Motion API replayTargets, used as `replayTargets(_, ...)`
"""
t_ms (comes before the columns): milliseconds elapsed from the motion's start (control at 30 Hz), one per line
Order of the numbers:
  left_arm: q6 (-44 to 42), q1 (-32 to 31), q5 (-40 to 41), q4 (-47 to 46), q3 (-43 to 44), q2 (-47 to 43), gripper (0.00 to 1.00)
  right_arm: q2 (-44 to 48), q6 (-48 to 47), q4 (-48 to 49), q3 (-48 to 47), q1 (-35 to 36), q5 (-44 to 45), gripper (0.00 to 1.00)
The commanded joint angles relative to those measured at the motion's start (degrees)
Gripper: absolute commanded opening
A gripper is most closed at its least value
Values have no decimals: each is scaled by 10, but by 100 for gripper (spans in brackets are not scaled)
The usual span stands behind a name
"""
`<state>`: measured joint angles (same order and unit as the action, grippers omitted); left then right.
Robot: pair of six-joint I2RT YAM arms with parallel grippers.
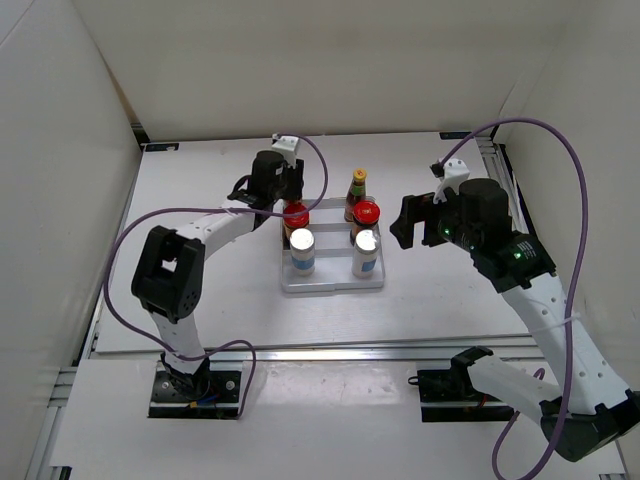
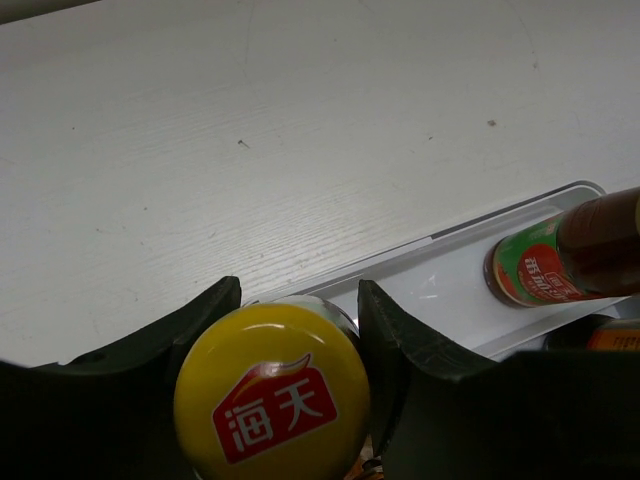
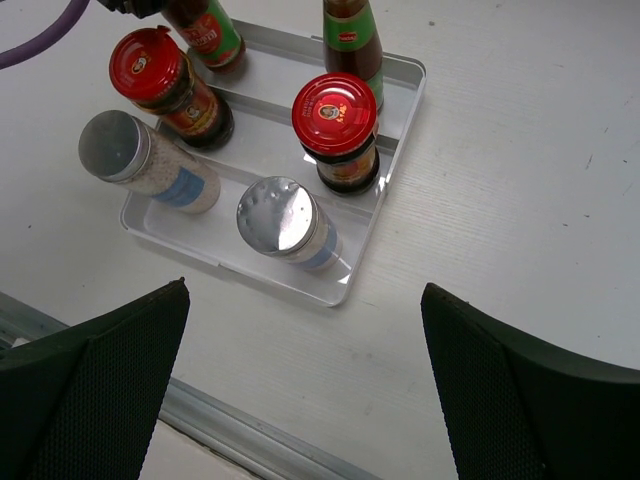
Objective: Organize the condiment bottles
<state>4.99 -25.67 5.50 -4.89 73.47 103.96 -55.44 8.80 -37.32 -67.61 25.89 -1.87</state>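
White tabletop (image 2: 250,150) behind, yellow-capped bottle (image 2: 270,395) sits clamped between left fingers (image 2: 420,370).

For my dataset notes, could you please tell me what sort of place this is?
Most likely a robotics lab test cell, not a kitchen: plain white panel walls box in a white tabletop, with an aluminium rail along its near edge and purple cables.

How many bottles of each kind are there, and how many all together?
Slim red-sauce bottles with yellow caps: 2
Squat dark jars with red lids: 2
White shakers with silver caps: 2
Total: 6
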Motion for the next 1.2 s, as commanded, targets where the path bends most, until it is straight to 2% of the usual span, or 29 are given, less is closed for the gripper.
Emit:
replayTargets(0,10,-2,-16,-59,5,-16,11,10,-1,1,2,-2,1,100)
replayTargets(200,15,-7,-22,-54,5,-4,17,16,-1,1,2,-2,6,100)
replayTargets(300,15,-7,-29,-49,5,-4,32,16,-1,-5,2,-2,6,100)
replayTargets(333,15,-7,-29,-49,5,-4,42,21,-1,-5,2,-2,6,100)
replayTargets(400,15,-7,-29,-43,5,-4,57,21,-1,-5,7,-2,6,100)
replayTargets(433,10,-7,-29,-43,5,-4,73,21,-1,-5,7,-2,12,100)
replayTargets(500,10,-7,-29,-43,5,-10,96,21,-1,-5,7,-2,12,100)
replayTargets(533,10,-7,-29,-43,11,-16,100,21,-1,-5,7,-2,12,100)
replayTargets(967,-6,-12,-29,-12,81,-78,100,26,15,-10,7,-2,28,100)
replayTargets(1100,-34,-12,-1,15,89,-133,100,26,38,-15,2,-2,73,100)
replayTargets(1167,-56,-12,42,46,89,-180,100,11,49,-31,-14,-2,107,100)
